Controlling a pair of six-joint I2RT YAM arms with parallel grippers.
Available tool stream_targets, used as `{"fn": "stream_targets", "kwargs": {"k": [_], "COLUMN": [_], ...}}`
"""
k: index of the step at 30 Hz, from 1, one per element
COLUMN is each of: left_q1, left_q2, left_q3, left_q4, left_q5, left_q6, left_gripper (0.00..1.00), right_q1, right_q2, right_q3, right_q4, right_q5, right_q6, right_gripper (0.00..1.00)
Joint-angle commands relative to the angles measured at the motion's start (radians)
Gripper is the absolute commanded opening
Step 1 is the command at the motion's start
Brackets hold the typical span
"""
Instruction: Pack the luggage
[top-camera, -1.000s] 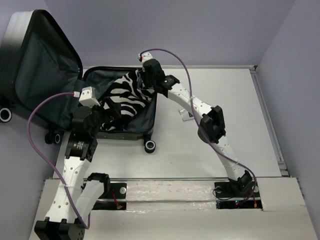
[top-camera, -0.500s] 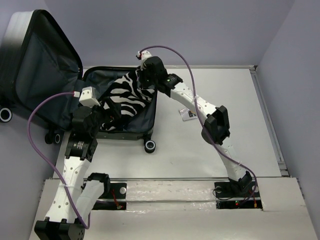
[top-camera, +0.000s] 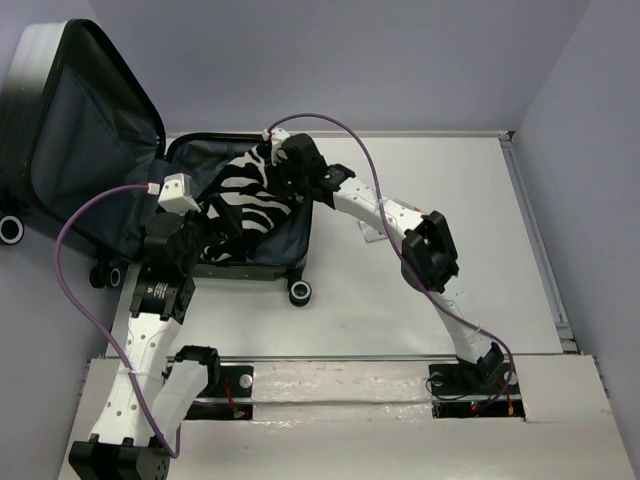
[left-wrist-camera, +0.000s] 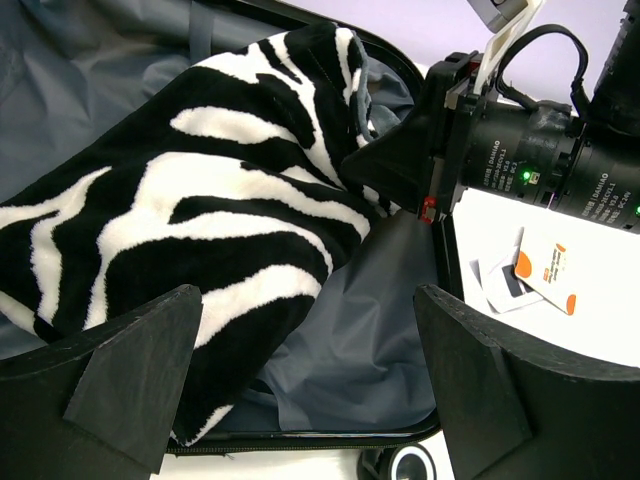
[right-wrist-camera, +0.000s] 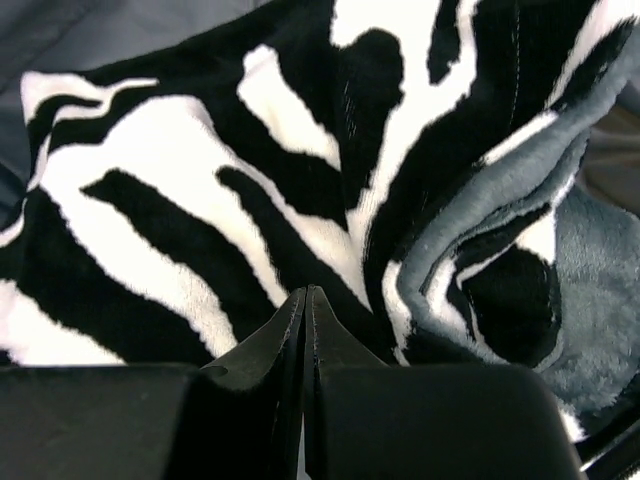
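Principal risk, by judgement: the right claw (right-wrist-camera: 305, 310) is closed tip to tip against the zebra-striped black-and-white plush blanket (right-wrist-camera: 150, 200). No fabric shows between its fingers, so it may have only a thin pinch or nothing at all. Any pull from here could come away empty or shed the fold partway. Second risk: the blanket's grey-backed corner is bunched high on the side towards the right arm, and if it is left proud of the rim it would foul the lid on closing. Third risk: the small hard-shell wheeled suitcase with dark grey lining (top-camera: 255, 268) lies on its back, so a sideways drag on the fabric could slide it across the white table (top-camera: 430, 200). Fourth risk: the two arms work close together, and a careless reach invites contact. The suitcase lies open at the table's far left, its lid leaning back beyond the edge. The right claw sits inside the tray at its far right corner, pressed onto the blanket. The left claw (left-wrist-camera: 305, 320) is spread wide and empty, hovering over the tray's near side with blanket and lining just beyond its fingers.
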Motion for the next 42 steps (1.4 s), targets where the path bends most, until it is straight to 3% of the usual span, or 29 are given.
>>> {"fn": "stream_targets", "kwargs": {"k": [1,12,21,24,27,30,33,34,36,42], "left_q1": [-0.005,-0.005,-0.005,-0.005,-0.005,-0.005,-0.006,-0.006,-0.014,-0.077], "left_q2": [-0.011,-0.002,0.009,0.007,0.000,-0.002,0.030,0.046,0.104,0.315], "left_q3": [-0.008,-0.007,-0.008,-0.008,-0.011,-0.010,-0.011,-0.001,0.029,0.148], "left_q4": [0.025,0.025,0.025,0.022,0.022,0.022,0.037,0.044,0.054,0.031], "left_q5": [0.013,0.015,0.007,0.009,0.007,0.003,0.047,0.068,0.125,0.078], "left_q6": [0.021,0.021,0.021,0.021,0.018,0.018,-0.001,-0.010,-0.036,-0.042], "left_gripper": [0.99,0.99,0.99,0.99,0.99,0.99,0.99,0.99,0.96,0.83], "right_q1": [0.005,-0.079,-0.079,-0.079,-0.079,-0.079,-0.079,-0.079,-0.079,-0.110], "right_q2": [-0.006,0.075,0.140,0.081,0.028,-0.004,-0.052,-0.107,-0.178,-0.487], "right_q3": [0.044,0.070,0.133,0.142,0.179,0.185,0.118,0.084,-0.040,-0.298], "right_q4": [0.054,0.046,-0.024,-0.021,-0.024,-0.030,-0.047,-0.038,-0.001,0.048], "right_q5": [0.065,0.257,0.210,0.169,0.147,0.178,0.222,0.230,0.248,0.287], "right_q6": [-0.005,0.040,0.052,0.061,0.074,0.071,0.066,0.080,0.090,0.092], "right_gripper": [0.07,0.07,0.07,0.14,0.36,0.40,0.37,0.20,0.07,0.07]}}
